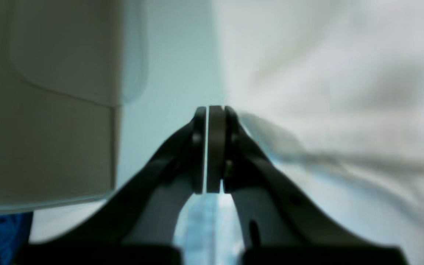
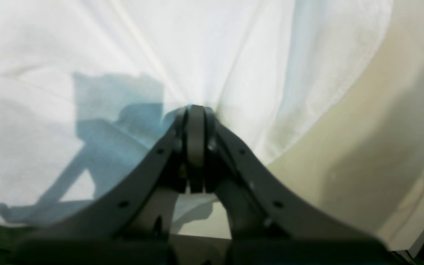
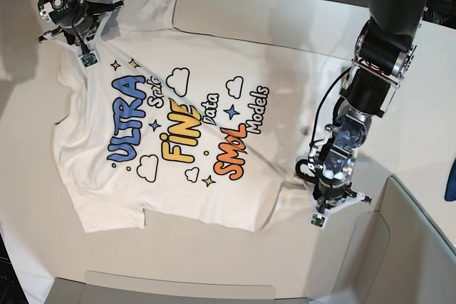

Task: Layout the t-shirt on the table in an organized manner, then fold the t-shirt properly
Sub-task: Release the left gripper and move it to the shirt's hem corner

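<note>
The white t-shirt (image 3: pixel 178 126) lies print side up on the off-white table (image 3: pixel 249 26), with blue, yellow and orange lettering showing. My right gripper (image 3: pixel 75 30) is at the shirt's far left corner. In the right wrist view the right gripper (image 2: pixel 196 110) is shut on white t-shirt cloth (image 2: pixel 197 48) that puckers at its tip. My left gripper (image 3: pixel 320 190) is at the shirt's bunched near right edge. In the left wrist view the left gripper (image 1: pixel 212 110) is shut, and folds of the t-shirt (image 1: pixel 326 73) run into its tip.
A grey bin-like panel (image 3: pixel 399 247) stands at the table's near right corner, close to my left gripper, and it also shows in the left wrist view (image 1: pixel 50 110). A blue object (image 3: pixel 452 179) sits at the right edge. Cables lie beyond the table's far edge.
</note>
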Motion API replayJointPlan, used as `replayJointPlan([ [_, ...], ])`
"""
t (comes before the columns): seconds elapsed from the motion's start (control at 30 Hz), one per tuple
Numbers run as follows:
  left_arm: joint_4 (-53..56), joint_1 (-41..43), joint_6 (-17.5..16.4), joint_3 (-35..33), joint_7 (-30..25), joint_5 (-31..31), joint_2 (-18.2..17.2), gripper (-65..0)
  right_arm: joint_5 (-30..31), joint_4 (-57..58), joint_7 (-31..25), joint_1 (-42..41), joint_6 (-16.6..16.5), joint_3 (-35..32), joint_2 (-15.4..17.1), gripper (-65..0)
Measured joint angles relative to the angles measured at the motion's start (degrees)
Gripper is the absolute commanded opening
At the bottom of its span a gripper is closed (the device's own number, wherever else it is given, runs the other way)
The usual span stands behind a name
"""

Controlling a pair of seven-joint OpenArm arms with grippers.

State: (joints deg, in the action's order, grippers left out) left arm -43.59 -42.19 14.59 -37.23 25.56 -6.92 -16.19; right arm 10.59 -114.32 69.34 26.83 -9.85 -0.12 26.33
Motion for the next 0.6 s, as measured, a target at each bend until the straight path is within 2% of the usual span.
replayJointPlan([
  [0.17, -0.3, -3.2, 0.2, 10.0, -0.5, 0.3, -1.6, -65.0, 0.0, -0.1, -0.4, 0.5, 0.0, 0.0, 0.1, -65.0],
  [0.27, -1.7, -2.3, -0.3, 17.9, 0.7, 0.2, -2.1, -65.0, 0.0, -0.2, -0.4, 0.5, 0.0, 0.0, 0.1, -65.0],
  [0.3, -3.4, -1.3, -2.6, 20.4, 1.9, 0.3, -2.0, -65.0, 0.0, -0.2, -0.4, 0.5, 0.0, 0.0, 0.1, -65.0],
  [0.33, -5.7, 0.3, -6.5, 22.6, 3.3, 0.3, -1.9, -65.0, 0.0, -0.2, -0.3, 0.5, 0.0, 0.0, 0.1, -65.0],
  [0.43, -14.1, 6.6, -22.0, 29.7, 10.6, -4.1, 0.3, -65.0, -0.1, -0.2, -0.3, 0.5, 0.1, 0.1, 0.0, -65.0],
  [0.5, -16.9, 9.8, -31.6, 31.5, 15.0, -8.2, 2.3, -65.0, 0.0, -0.2, -0.2, 0.4, 0.0, 0.1, 0.0, -65.0],
  [0.53, -17.4, 10.7, -34.2, 31.8, 16.7, -9.7, 3.4, -65.0, 0.0, -0.2, -0.2, 0.4, 0.0, 0.1, 0.0, -65.0],
  [0.6, -17.4, 10.7, -35.1, 31.6, 17.0, -11.7, 4.9, -65.0, 0.0, -0.2, -0.2, 0.4, 0.1, 0.1, 0.0, -65.0],
])
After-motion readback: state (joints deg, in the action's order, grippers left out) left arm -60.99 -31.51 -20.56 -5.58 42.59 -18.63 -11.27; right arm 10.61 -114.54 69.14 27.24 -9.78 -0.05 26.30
